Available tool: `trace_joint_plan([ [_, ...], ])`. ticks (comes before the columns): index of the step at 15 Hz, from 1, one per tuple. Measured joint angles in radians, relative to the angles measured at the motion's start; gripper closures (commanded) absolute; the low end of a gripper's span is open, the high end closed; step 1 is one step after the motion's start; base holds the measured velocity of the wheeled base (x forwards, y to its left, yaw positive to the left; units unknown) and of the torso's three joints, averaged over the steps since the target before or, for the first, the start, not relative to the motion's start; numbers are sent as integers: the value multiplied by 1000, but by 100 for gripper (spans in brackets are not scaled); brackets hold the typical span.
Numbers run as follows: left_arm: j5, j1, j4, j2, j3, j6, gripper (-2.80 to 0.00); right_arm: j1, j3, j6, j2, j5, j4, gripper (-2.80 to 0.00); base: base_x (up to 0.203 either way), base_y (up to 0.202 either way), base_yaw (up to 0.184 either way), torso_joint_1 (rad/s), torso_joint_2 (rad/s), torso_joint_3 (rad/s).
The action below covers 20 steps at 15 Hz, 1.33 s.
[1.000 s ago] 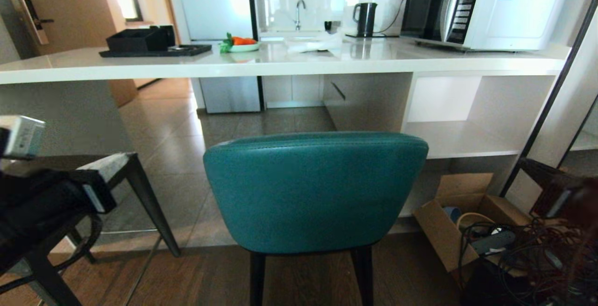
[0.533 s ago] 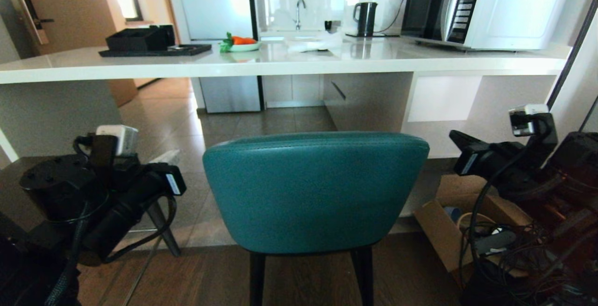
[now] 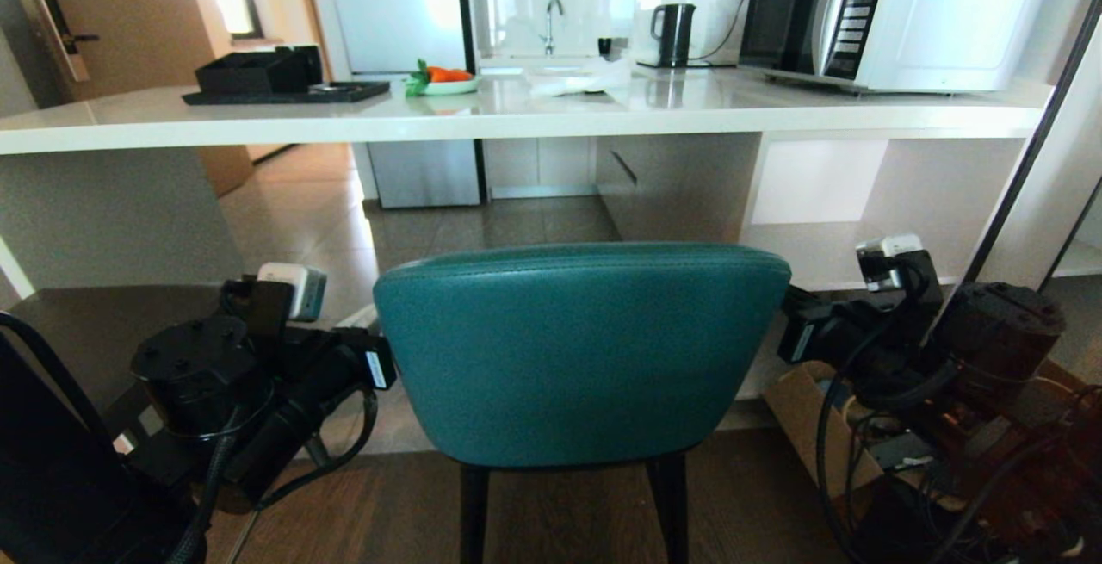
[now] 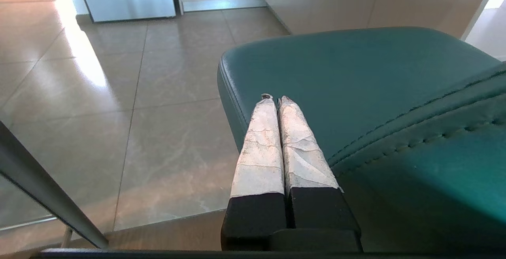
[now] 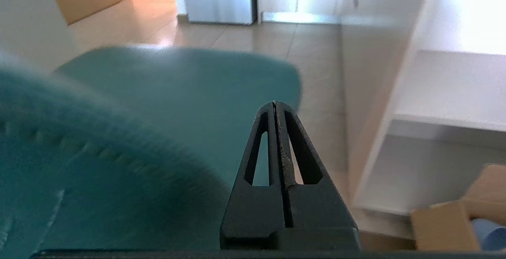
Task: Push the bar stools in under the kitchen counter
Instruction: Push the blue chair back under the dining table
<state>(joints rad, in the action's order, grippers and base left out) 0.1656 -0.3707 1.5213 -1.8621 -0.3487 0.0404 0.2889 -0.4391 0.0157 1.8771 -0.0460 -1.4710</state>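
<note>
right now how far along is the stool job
Nothing looks finished: the teal stool stands clear of the counter, its backrest short of the edge. In hand: the left gripper and right gripper, both shut, flank the backrest, one at each side. Left: push it under, then the dark stool on the left.

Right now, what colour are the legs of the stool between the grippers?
Black, under the teal bar stool; the legs show best in the head view.

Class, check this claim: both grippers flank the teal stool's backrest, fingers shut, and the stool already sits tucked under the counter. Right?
Not quite. The head view shows the teal stool standing short of the counter, not tucked under. The left gripper and right gripper do flank its backrest, shut.
</note>
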Motion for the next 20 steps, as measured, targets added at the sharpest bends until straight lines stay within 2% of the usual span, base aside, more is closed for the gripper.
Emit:
trace_joint_plan([
  [6, 14, -82, -2, 10, 6, -3, 0, 148, -6, 2, 30, 112, -9, 0, 0, 0, 0, 0, 0, 0],
  [12, 10, -106, 0, 16, 11, -7, 0, 164, -6, 2, 30, 117, -9, 0, 0, 0, 0, 0, 0, 0],
  [14, 6, -108, 6, 17, 25, -35, 0, 165, -5, 3, 30, 117, -9, 0, 0, 0, 0, 0, 0, 0],
  [20, 2, -114, 4, 27, 42, -45, 0, 166, -5, 2, 27, 121, -8, 0, 0, 0, 0, 0, 0, 0],
])
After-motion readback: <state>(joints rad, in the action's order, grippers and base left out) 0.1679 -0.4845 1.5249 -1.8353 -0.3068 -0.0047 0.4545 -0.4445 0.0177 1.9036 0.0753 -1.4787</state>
